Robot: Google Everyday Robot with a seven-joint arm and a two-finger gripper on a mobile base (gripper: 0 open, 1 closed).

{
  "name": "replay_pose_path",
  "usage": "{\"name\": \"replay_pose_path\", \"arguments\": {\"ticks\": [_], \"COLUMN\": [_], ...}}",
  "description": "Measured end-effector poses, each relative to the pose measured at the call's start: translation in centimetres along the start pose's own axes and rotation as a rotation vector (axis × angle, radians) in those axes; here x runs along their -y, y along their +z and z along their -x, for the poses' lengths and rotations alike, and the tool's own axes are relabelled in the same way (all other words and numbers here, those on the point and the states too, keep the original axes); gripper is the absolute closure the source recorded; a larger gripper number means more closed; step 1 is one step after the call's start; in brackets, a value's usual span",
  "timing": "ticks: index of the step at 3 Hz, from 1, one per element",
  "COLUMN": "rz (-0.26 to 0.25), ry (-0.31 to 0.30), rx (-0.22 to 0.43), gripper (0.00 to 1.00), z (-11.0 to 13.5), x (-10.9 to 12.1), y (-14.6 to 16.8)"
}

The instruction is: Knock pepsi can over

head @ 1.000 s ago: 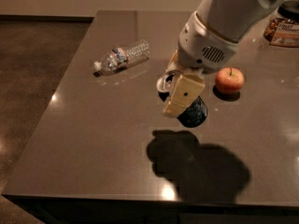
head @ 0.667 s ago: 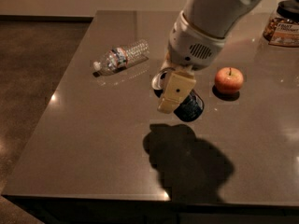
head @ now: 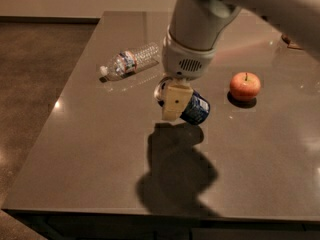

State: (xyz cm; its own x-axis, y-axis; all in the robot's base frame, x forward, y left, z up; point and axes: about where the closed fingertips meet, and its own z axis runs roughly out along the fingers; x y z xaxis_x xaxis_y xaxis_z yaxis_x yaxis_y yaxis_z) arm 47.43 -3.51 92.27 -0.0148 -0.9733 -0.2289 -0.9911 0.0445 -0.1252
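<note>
The jaws are clamped on the can. The gripper hangs low over the middle of the table, under the grey-white wrist, and covers the centre of the pepsi can. The can is tilted, w/ silver top to the upper left and blue body sticking out at the lower right of the gripper (it is held clear of the table top). Around it: a clear water bottle lies on its side at the back left, well apart. A red apple stands to the right in the view, near but not touching. A dark shadow falls on the table just in front of the gripper.
</note>
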Motion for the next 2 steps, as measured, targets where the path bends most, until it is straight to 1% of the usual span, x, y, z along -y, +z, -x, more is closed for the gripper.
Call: {"name": "replay_pose_path", "arguments": {"ticks": [1,2], "rz": [-0.017,-0.028], "ry": [-0.044,-0.089], "rx": [-0.066,-0.125], "gripper": [0.82,0.59], "z": [-0.1,-0.1], "x": [0.9,1.3], "y": [1.4,2.4]}}
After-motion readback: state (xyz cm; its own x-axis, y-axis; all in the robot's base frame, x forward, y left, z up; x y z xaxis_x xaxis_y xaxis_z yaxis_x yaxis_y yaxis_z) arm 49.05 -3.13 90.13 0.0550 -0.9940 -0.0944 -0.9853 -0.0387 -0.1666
